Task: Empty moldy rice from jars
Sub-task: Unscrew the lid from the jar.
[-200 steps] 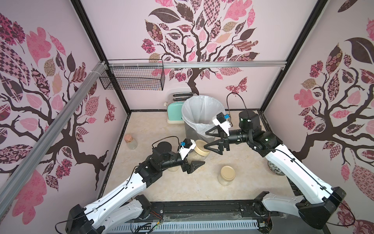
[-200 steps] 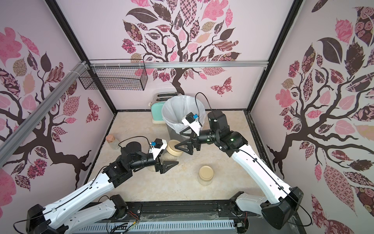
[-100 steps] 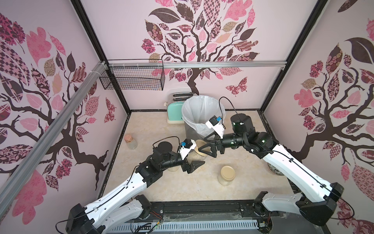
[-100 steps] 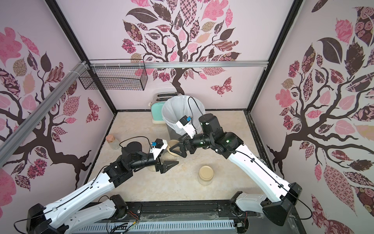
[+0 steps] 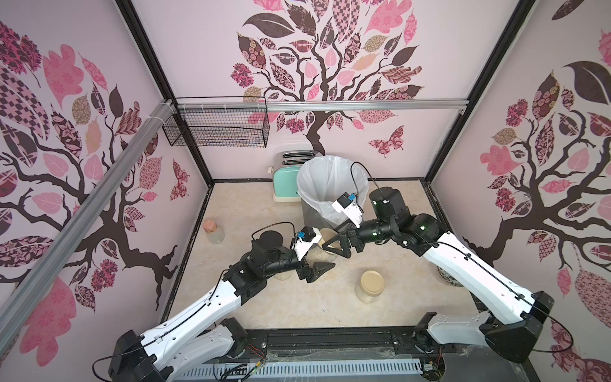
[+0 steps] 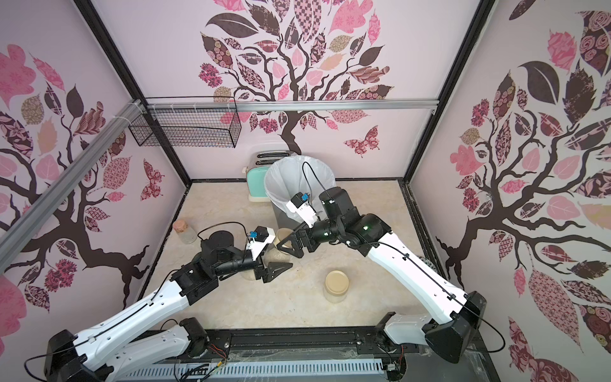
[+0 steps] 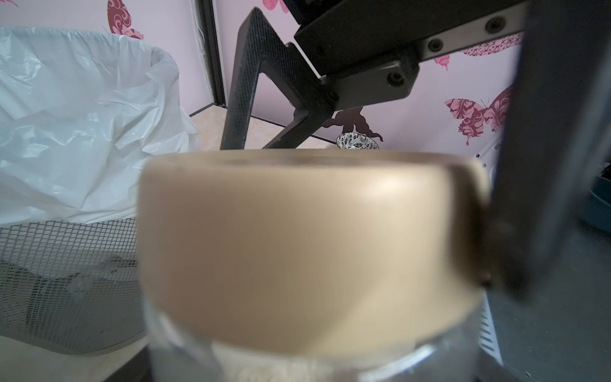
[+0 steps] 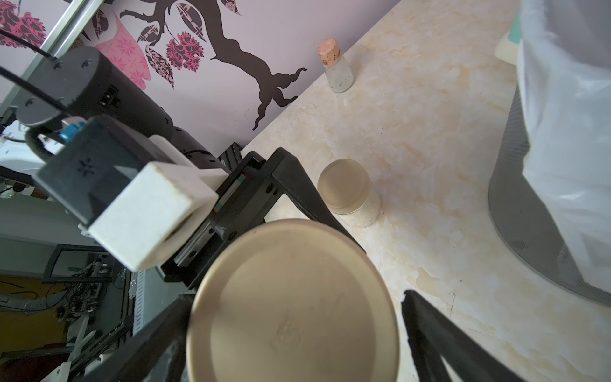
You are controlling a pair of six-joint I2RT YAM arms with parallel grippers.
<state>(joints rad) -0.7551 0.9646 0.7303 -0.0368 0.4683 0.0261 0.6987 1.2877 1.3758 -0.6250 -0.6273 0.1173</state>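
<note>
The right tool (image 5: pixel 334 246) hangs directly over the lid (image 8: pixel 291 314) of the centre jar (image 5: pixel 325 238), jaws spread wide. The right wrist view shows a clear gap between its finger (image 8: pixel 429 330) and the lid's edge; nothing is gripped. Assessed purpose: to close on the lid and unscrew it.

The left tool (image 5: pixel 322 259) straddles the same jar, one finger (image 7: pixel 545 165) hard against its side at lid height; it appears clamped on the centre jar. Assessed purpose: to brace the jar against turning. Concern: a hold that high may bind the lid.

The moldy rice (image 7: pixel 264 367) lies shut inside, pale grains showing through the glass below the lid.

The waste bin (image 5: pixel 310 213), lined, stands just behind the centre jar on the surface (image 5: pixel 264 205), near enough for tipping. A second jar (image 5: pixel 370 285) stands well apart toward the front; a third jar (image 8: pixel 347 195) sits beside the left tool. All three lids are on. Task judged at its opening step.
</note>
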